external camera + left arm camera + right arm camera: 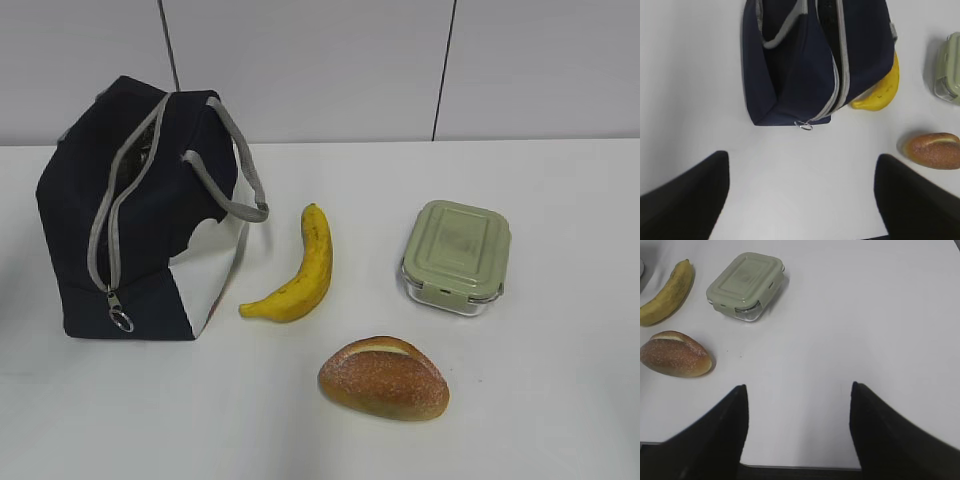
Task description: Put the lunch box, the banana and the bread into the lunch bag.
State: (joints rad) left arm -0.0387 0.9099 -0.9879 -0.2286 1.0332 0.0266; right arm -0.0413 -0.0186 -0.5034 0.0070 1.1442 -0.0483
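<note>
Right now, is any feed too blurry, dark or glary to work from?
Exterior view: even light, soft shadows, lunch bag, banana, lunch box and bread all sharp. Left wrist view: slightly soft, bag interior dark. Right wrist view: clear, only the near gripper fingers are blurred.

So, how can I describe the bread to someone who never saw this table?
Start at the dark blue lunch bag on the left. Right of it lies a banana, and in front of that, nearest the camera, is the bread: the only brown, oval thing there.
</note>
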